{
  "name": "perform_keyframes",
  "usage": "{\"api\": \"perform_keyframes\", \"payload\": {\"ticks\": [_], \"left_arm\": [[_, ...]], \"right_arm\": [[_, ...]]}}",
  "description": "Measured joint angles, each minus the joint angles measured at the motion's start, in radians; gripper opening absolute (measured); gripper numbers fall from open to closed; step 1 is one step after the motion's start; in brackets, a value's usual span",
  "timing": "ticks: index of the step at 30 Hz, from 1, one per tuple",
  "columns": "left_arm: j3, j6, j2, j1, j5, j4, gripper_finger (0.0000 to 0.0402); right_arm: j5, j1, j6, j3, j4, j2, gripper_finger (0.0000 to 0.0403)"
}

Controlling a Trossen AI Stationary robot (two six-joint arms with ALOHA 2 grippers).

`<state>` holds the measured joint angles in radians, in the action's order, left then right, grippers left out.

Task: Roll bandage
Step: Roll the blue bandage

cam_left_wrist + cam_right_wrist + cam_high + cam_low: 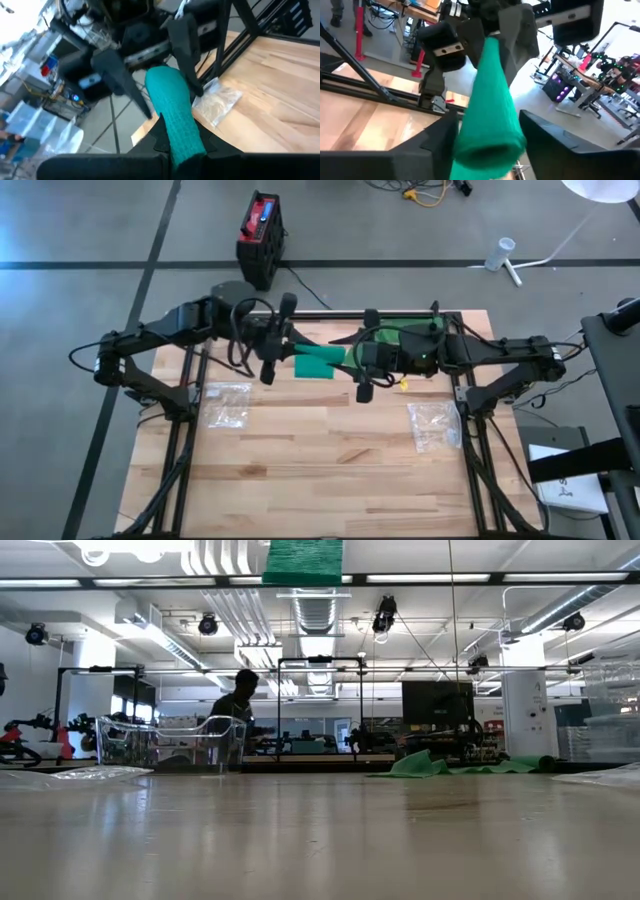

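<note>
A green bandage (320,362), rolled into a soft tube, is held high above the table between both grippers; the low view shows it at the top (300,560). My left gripper (287,355) comes from the table's left and is shut on one end (180,142). My right gripper (355,362) comes from the right and is closing around the other end (490,135). The two grippers face each other, about a bandage length apart. My left gripper pinches the bandage's left end (182,135) between its two fingers, which lie along the tube. The bandage runs straight on from the fingers, lifted clear of the table. My right gripper has the tube's open right end (487,145) between its two widely spread fingers (437,140), one on each side. The fingers lie along the tube, which is clear of the table.
A loose heap of green cloth (410,335) lies at the table's far right, also in the low view (430,765). Clear plastic bags lie at the left (225,402) and the right (435,425). A small yellow thing (404,383) lies near my right gripper. A person (235,705) is far behind the table.
</note>
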<state>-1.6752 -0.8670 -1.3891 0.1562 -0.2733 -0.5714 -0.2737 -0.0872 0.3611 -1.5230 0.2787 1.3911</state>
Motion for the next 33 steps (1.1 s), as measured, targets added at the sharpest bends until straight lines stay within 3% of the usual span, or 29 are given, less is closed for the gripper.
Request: {"api": "perform_keyframes", "payload": {"ticks": [9, 12, 25, 33], "left_arm": [[0.0, 0.109, 0.001, 0.001, 0.008, -0.005, 0.0011], [0.0, 0.213, 0.009, 0.001, 0.037, -0.004, 0.0034], [0.0, 0.511, 0.06, 0.003, -0.026, -0.1, 0.029], [0.0, 0.67, 0.036, -0.001, -0.111, -0.076, 0.0384]], "right_arm": [[-0.026, 0.0, 0.083, 0.0, -0.008, -0.001, 0.0063], [-0.03, 0.0, 0.14, 0.0, -0.03, -0.001, 0.0017], [-0.018, -0.006, 0.59, 0.058, -0.204, 0.001, 0.0009], [-0.071, -0.007, 0.787, 0.064, -0.327, 0.049, 0.0011]]}}
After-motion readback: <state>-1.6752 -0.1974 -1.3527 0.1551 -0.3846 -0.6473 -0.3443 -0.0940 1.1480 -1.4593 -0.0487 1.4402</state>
